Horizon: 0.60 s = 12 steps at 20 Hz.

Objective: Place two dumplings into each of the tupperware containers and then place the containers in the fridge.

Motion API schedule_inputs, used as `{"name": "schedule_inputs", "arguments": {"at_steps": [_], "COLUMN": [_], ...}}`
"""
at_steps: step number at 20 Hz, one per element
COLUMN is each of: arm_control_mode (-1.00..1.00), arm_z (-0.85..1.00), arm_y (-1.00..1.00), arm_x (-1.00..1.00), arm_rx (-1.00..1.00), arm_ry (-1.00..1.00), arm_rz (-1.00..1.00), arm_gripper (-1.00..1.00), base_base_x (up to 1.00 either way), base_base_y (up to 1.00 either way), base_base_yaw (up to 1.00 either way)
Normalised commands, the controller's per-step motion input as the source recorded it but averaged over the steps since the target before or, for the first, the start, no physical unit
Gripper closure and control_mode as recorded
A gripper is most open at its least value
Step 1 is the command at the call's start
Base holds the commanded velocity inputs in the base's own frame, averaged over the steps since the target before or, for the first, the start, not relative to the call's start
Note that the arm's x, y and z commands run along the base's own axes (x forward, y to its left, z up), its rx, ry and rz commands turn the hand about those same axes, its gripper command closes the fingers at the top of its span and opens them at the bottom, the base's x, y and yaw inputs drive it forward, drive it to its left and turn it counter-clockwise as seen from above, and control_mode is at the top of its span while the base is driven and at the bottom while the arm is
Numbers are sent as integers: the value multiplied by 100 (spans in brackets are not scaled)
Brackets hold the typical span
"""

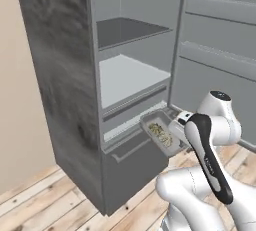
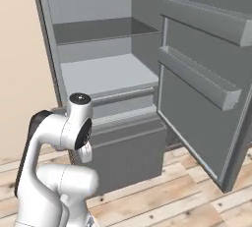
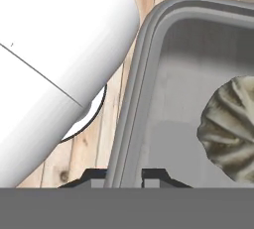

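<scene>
In the left base view the fridge (image 1: 75,100) stands at the left with its door swung open to the right, showing a dark upper shelf (image 1: 127,30), a pale lower shelf (image 1: 130,77) and a drawer front (image 1: 132,162) low down. Over the right part of the drawer front, held above the wooden floor (image 1: 50,205), is 1 tupperware container (image 1: 161,132), tilted, with dumplings (image 1: 161,134) lying inside it as a mottled cluster. It sits below the pale shelf and outside the fridge interior. The white arm reaches to the container's right, near end.

In the right base view the fridge (image 2: 108,73) interior faces the camera, and the open door (image 2: 206,73) with its 2 door bins (image 2: 197,76) stands to the right.

In the hand view the gripper (image 3: 125,176) is clamped on the container (image 3: 144,74) rim: 1 dark finger tip lies on each side of the raised rim. To the right, inside the tray, 1 dumpling (image 3: 230,129) rests on the pale bottom. Left of the rim the floor (image 3: 111,139) planks show below.
</scene>
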Motion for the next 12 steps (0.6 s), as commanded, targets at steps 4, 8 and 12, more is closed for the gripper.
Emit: {"name": "schedule_inputs", "arguments": {"at_steps": [4,8,12], "arm_control_mode": [100,100,100], "arm_z": [0,0,0], "arm_y": [0,0,0], "arm_x": [0,0,0], "arm_rx": [0,0,0], "arm_ry": [0,0,0], "arm_rz": [0,0,0], "arm_gripper": [100,100,100], "base_base_x": [100,81,58], "base_base_y": [-38,-26,-23], "base_base_yaw": [30,35,48]}}
